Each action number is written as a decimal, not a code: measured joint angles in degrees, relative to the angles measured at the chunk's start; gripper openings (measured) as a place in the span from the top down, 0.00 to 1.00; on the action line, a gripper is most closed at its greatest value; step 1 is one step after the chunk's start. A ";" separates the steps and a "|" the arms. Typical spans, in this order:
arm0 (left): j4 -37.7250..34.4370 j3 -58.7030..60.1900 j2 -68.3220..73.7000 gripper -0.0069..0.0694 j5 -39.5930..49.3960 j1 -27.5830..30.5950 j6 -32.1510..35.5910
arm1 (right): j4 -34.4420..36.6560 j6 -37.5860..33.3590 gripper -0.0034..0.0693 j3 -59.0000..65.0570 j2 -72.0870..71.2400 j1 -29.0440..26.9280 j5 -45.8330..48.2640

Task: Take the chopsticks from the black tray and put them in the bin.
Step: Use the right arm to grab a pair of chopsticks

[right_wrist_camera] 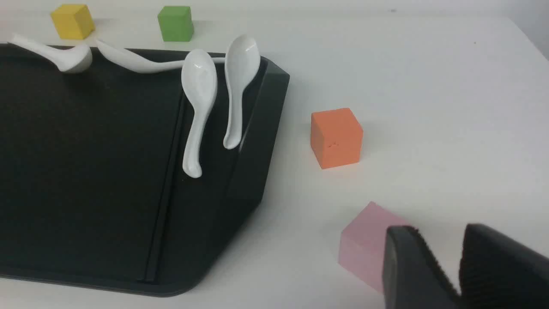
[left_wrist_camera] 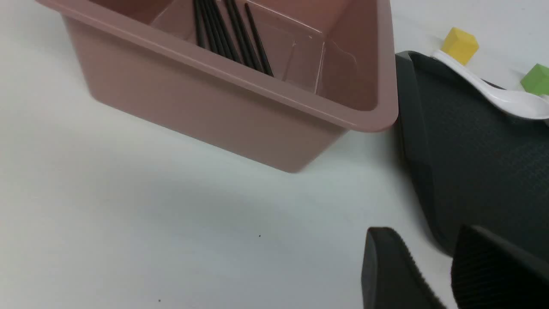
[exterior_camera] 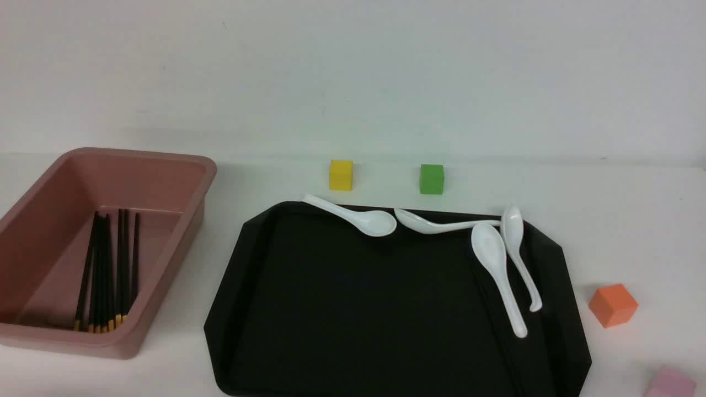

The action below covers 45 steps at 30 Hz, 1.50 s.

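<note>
The chopsticks (exterior_camera: 105, 270) lie bunched in the pink bin (exterior_camera: 193, 220) at the left, gold tips toward me. The left wrist view shows the chopsticks (left_wrist_camera: 231, 34) inside the bin (left_wrist_camera: 214, 107). The black tray (exterior_camera: 358, 309) sits in the middle and I see no chopsticks on it. My left gripper (left_wrist_camera: 424, 234) hovers over the table between the bin and the tray (left_wrist_camera: 472, 150), open and holding nothing. Off the right edge of the tray (right_wrist_camera: 85, 150), my right gripper (right_wrist_camera: 437, 231) is open and holding nothing. Neither arm shows in the front view.
Several white soup spoons (exterior_camera: 496, 270) lie along the tray's far and right edges. A yellow block (exterior_camera: 341, 175) and a green block (exterior_camera: 431, 178) stand behind the tray. An orange block (exterior_camera: 612, 305) and a pink block (right_wrist_camera: 364, 244) sit to its right, the pink one just beside my right fingers.
</note>
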 joint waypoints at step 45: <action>0.00 0.00 0.00 0.60 0.00 0.00 0.00 | 0.00 0.17 0.62 0.00 0.00 0.00 0.00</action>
